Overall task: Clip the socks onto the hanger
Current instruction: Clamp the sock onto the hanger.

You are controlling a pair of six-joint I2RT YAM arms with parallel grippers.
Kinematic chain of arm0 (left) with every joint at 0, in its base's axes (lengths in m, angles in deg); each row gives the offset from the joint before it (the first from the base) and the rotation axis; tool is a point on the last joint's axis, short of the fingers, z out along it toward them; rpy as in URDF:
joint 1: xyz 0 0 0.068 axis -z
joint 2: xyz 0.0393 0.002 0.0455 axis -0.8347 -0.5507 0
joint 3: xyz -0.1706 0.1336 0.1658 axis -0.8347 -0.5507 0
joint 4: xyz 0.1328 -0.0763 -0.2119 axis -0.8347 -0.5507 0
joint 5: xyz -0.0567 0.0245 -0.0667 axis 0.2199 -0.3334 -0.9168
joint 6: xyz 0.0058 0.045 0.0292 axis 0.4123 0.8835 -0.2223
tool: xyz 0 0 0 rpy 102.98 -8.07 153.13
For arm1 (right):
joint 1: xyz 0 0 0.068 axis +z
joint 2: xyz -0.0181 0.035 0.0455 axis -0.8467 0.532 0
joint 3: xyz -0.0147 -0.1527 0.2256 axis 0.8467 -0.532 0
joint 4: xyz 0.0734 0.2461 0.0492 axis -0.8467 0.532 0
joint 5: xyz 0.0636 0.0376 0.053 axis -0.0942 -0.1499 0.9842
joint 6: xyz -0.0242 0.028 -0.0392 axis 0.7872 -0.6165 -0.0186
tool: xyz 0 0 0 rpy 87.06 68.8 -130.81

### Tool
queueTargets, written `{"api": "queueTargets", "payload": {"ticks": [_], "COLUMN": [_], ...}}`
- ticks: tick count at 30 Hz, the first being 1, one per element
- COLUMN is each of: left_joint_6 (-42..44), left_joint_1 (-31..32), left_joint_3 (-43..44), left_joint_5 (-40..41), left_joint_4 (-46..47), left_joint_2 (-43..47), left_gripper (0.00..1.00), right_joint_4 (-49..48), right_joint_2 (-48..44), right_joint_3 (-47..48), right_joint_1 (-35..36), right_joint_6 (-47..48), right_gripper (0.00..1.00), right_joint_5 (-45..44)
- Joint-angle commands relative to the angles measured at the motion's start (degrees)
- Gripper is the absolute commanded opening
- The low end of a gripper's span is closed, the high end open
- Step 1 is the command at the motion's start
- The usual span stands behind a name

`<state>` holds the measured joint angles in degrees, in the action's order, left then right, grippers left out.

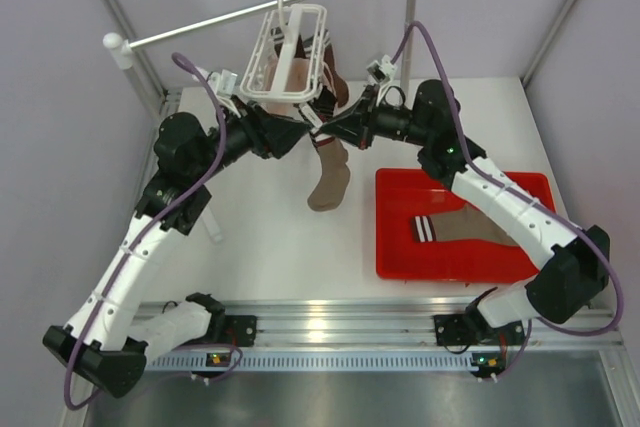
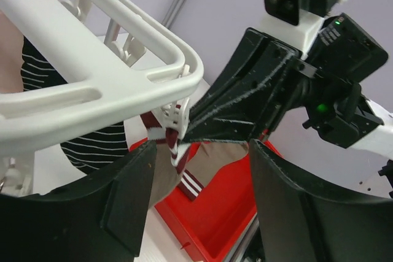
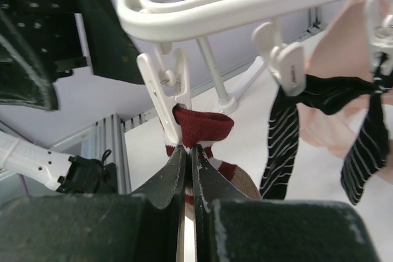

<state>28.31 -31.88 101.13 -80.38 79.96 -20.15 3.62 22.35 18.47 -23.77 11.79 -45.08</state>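
Looking from the top, the sock (image 1: pixel 328 179) hangs long-axis down under the hanger (image 1: pixel 282 95), toe toward the bench (image 1: pixel 270 237). The left tool (image 1: pixel 300 135) and right tool (image 1: pixel 325 133) meet at its cuff. In the left wrist view the left tool is released, fingers wide, with the clip (image 2: pixel 174 118) straight ahead. In the right wrist view the right tool is clenched on the maroon cuff, which touches the clip directly above. I can't tell if the clip has bitten yet.
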Motion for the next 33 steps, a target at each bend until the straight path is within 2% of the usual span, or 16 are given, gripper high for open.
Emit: {"api": "queueTargets", "payload": {"ticks": [1, 6, 14, 19, 23, 28, 33], "left_joint_6": [3.36, 6.18, 9.61, 10.84, 11.63, 11.63, 11.2], "left_joint_1": [-0.45, -1.94, -3.88, -4.05, -4.05, -4.05, -4.05], "left_joint_3": [2.18, 2.27, 0.51, 0.16, -0.11, -0.98, -2.83], "left_joint_5": [0.03, 3.2, 8.65, 8.03, 11.81, 8.39, 3.38], "left_joint_4": [0.31, -2.41, -4.52, -5.05, -5.14, -1.72, 2.5], "left_joint_2": [3.58, 5.6, 7.72, 6.58, 5.52, 4.38, 4.2], "left_gripper": [0.64, 0.58, 0.54, 0.52, 0.54, 0.52, 0.44], "right_joint_4": [-0.59, 2.04, 3.1, 3.19, 3.89, 4.33, 5.04], "right_joint_2": [-2.92, -4.15, -4.33, -4.15, -4.06, -3.98, -3.8], "right_joint_3": [1.09, 0.39, 0.3, 0.47, 0.56, 0.82, 0.91], "right_joint_1": [-2.53, -5.95, -8.42, -8.77, -8.95, -9.04, -9.48], "right_joint_6": [1.07, 2.47, 3.62, 4.06, 4.94, 5.38, 6.17], "right_gripper": [0.0, 0.0, 0.0, 0.0, 0.0, 0.0, 0.0], "right_joint_5": [0.65, 1.8, 2.94, 3.56, 3.82, 4.26, 4.17]}}
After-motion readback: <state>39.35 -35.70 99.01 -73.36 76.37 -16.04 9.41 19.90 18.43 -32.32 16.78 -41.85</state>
